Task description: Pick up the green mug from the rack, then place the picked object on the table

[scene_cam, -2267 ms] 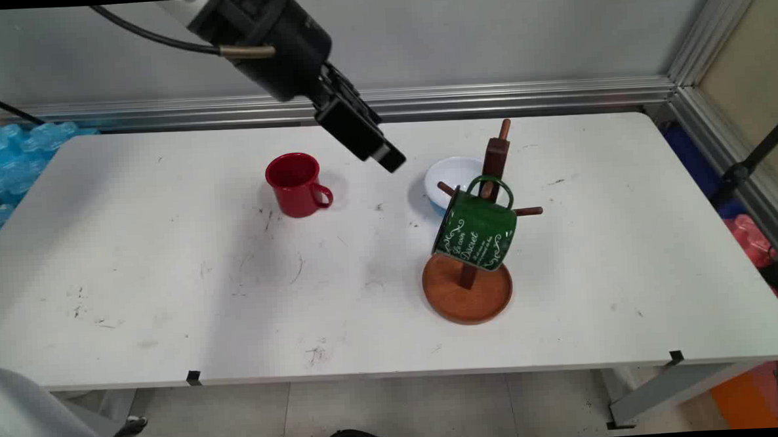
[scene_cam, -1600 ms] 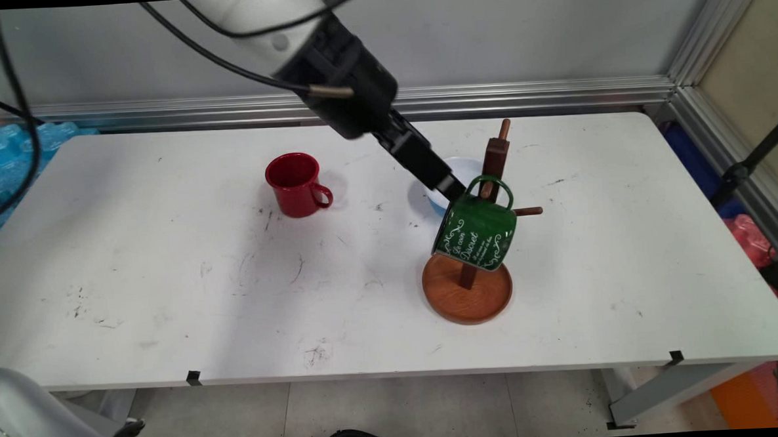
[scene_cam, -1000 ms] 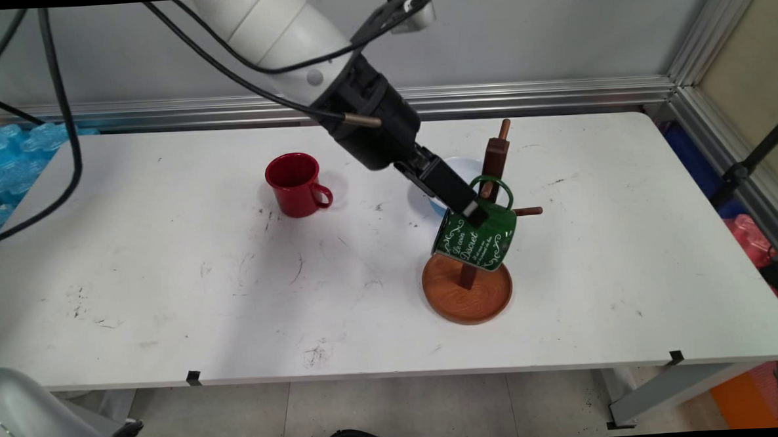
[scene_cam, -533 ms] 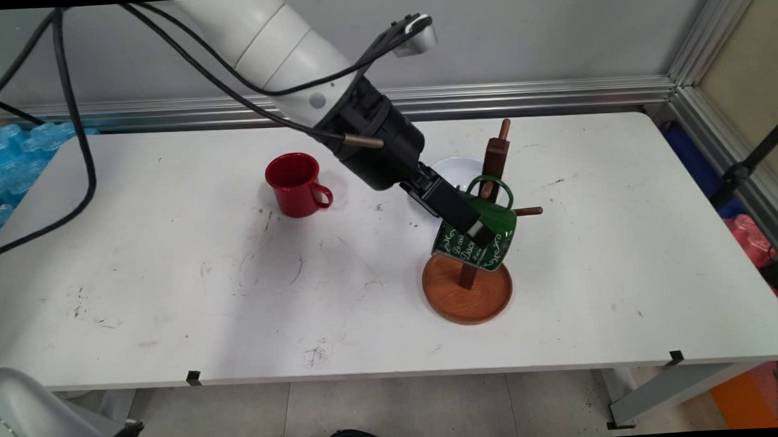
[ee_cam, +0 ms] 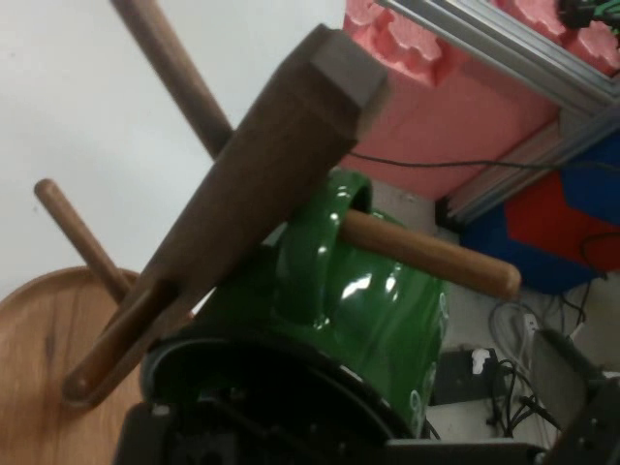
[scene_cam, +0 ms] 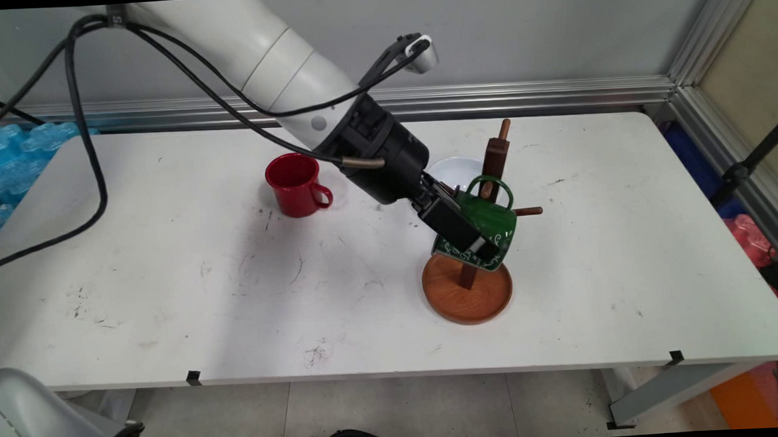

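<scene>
Nearest you, the round wooden base [scene_cam: 467, 297] of the mug tree [scene_cam: 495, 155] sits on the white table [scene_cam: 169, 307], toward its right half. Right above that base, your gripper [scene_cam: 479, 244] is down on the green mug [scene_cam: 494, 220], which hangs tilted by its handle [scene_cam: 489, 182] from one of the tree's pegs [scene_cam: 528, 210]. One black finger [scene_cam: 458, 225] lies across the mug's near side, over the white lettering. The fingers are spread wide, not gripping.

From your hand camera, the green mug [ee_cam: 358, 300] fills the middle, just past the black linkage at the bottom. The tree's dark post [ee_cam: 262, 184] slants across in front of it, a peg [ee_cam: 426, 257] pokes out to the right through the handle, and the wooden base [ee_cam: 48, 368] shows at lower left.

Further back, a white bowl [scene_cam: 456, 169] sits just behind the arm's wrist, beside the post. Off to the left, well apart, a red mug [scene_cam: 293, 183] stands upright, handle pointing right. Black cables [scene_cam: 90, 146] droop from the arm over the table's left end.
</scene>
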Controlling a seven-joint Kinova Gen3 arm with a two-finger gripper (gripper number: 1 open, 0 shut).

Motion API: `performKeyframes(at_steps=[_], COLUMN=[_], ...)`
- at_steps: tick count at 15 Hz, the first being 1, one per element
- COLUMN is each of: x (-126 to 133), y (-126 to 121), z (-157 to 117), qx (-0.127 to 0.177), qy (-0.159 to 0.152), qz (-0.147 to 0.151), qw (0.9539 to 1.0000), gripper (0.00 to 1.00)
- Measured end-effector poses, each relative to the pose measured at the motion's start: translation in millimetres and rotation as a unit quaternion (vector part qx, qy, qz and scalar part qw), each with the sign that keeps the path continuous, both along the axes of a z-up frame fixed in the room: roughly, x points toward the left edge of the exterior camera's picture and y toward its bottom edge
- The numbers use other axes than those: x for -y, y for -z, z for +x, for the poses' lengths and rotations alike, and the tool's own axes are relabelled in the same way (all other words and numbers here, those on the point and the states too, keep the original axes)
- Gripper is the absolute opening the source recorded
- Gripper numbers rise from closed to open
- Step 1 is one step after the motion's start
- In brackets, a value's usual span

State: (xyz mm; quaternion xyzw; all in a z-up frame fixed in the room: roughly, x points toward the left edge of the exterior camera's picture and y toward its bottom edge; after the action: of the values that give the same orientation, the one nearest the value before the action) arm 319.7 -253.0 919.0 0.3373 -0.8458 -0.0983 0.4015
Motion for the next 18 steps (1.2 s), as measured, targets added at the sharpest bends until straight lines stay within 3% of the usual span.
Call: performKeyframes(at_steps=[8, 9, 18], x=[-4.3, -4.1, -5.9], y=[5.7, 5.9, 5.2], z=[6.5, 6.8, 13.3], qx=[-0.013, -0.015, -0.026], qy=[0.018, 0.018, 0.016], qz=[-0.021, -0.023, -0.029], qw=[0.9995, 0.9995, 0.9991], gripper=[1.0, 0.0, 0.0])
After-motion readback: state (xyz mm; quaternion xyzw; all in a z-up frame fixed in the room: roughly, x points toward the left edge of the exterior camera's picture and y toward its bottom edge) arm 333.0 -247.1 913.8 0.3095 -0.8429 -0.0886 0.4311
